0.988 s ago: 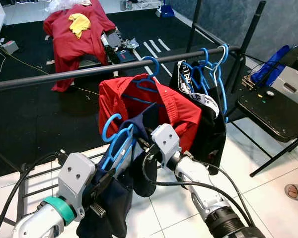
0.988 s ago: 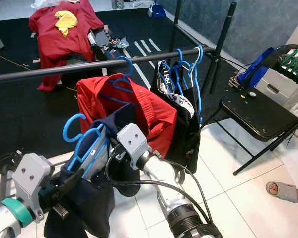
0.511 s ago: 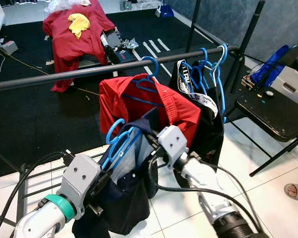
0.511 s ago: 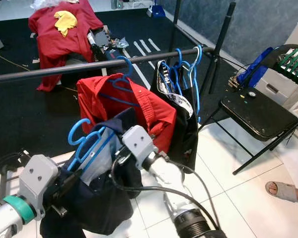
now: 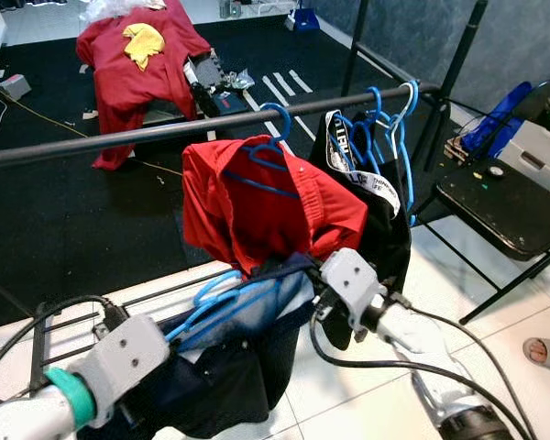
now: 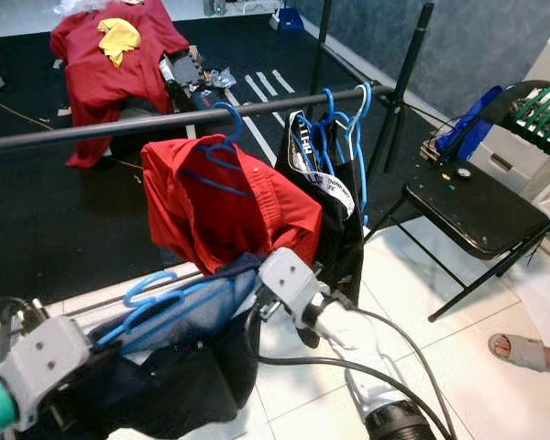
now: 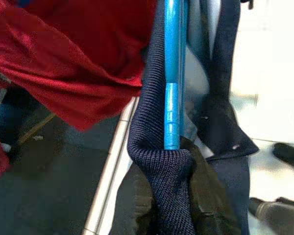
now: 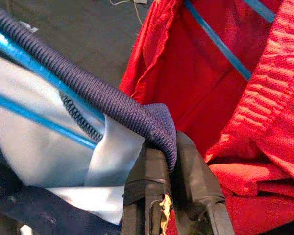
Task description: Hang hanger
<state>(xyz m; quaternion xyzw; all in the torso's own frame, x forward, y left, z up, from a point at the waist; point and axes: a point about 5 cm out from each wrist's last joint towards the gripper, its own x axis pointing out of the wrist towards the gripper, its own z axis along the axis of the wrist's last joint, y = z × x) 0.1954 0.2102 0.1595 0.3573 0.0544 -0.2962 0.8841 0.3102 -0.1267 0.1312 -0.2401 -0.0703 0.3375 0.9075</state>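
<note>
Below the black rail [image 5: 165,131], the two arms hold a blue hanger [image 5: 222,295] carrying a navy garment [image 5: 238,376] with a pale blue lining, tipped nearly flat so that its hook points toward the robot's left, well short of the rail. The right gripper [image 8: 171,161] pinches the ribbed navy collar at the hanger's right end, its black jaws closed on the knit fabric, just beside the hem of a pair of red shorts [image 5: 266,206]. The left gripper [image 7: 169,161] is buried in the dark cloth at the other end; the wrist view looks along the blue bar of the hanger into a fold of navy knit, but whether its jaws are closed on anything I cannot tell.

Those red shorts hang from the rail on their own blue hanger, and to their right a black garment [image 5: 385,229] with a white lettered band hangs among several more blue hangers [image 5: 394,128]. A black folding chair [image 5: 504,206] stands on the white tile at the right. Beyond the rail, on the dark carpet, another red garment [image 5: 137,64] lies spread with a yellow cloth [image 5: 149,41] on it. A sandalled foot [image 6: 522,350] shows at the right edge.
</note>
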